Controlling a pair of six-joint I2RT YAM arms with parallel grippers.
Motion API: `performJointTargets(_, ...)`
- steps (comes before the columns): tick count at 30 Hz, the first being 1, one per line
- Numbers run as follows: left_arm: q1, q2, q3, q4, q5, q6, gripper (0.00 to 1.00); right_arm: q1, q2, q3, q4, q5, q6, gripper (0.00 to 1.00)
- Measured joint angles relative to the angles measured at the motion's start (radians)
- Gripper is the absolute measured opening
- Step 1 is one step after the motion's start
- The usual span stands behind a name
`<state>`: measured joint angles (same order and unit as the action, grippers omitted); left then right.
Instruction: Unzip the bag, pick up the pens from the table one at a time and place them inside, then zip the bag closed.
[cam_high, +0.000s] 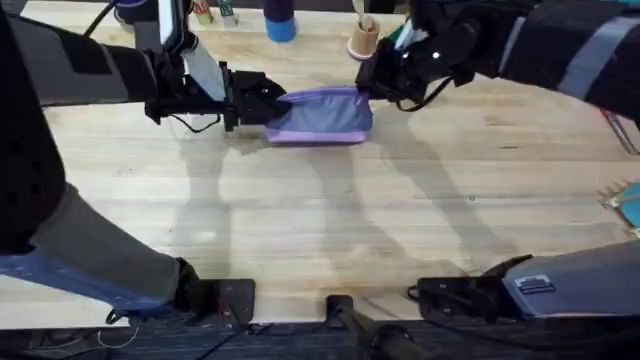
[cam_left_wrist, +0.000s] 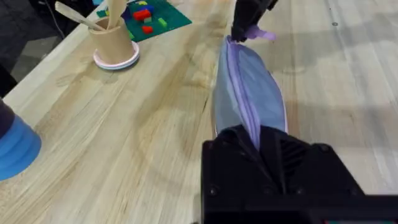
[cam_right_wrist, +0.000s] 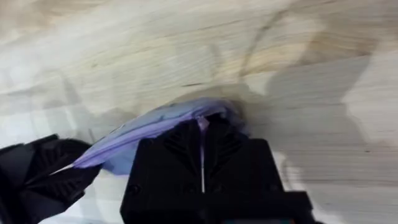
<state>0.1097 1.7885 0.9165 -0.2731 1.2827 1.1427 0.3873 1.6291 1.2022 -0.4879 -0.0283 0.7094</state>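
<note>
The bag (cam_high: 322, 115), lavender with a grey-blue side panel, lies on the table (cam_high: 330, 220) at the back middle. My left gripper (cam_high: 266, 100) is shut on its left end. In the left wrist view the bag (cam_left_wrist: 249, 93) runs away from the black fingers (cam_left_wrist: 249, 149), with its zipper line along the top ridge. My right gripper (cam_high: 372, 86) is shut on the bag's right end. A thin lavender strip (cam_right_wrist: 203, 127) is pinched between its fingers (cam_right_wrist: 180, 155). A small lavender tab (cam_left_wrist: 263, 35) sticks out there. The pens are out of view.
A paper cup (cam_high: 362, 40) with wooden sticks stands just behind the bag's right end. A blue cylinder (cam_high: 281, 22) stands at the back edge. A green plate with coloured bricks (cam_left_wrist: 152, 15) lies beyond the cup. A teal item (cam_high: 630, 205) sits at the right edge.
</note>
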Motion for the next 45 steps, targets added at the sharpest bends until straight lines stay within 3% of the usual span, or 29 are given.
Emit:
performJointTargets(10,-0.016,0.000,0.000,0.000,0.009,-0.003,0.043,-0.096,0.000,0.000,-0.070,-0.055,-0.063,0.031)
performJointTargets(36,-0.022,0.000,-0.006,-0.003,0.004,-0.003,0.043,-0.111,0.043,-0.084,-0.030,-0.061,-0.108,0.034)
performJointTargets(37,-0.022,0.000,-0.006,-0.004,0.004,-0.003,0.043,-0.112,0.034,-0.084,-0.032,-0.055,-0.109,0.081)
performJointTargets(43,-0.006,0.000,-0.006,-0.004,0.004,-0.003,0.043,-0.152,-0.054,-0.084,-0.098,0.045,-0.113,0.928)
performJointTargets(45,-0.005,0.000,-0.006,-0.004,0.004,-0.003,0.043,-0.157,-0.106,-0.084,-0.130,0.063,-0.120,0.990)
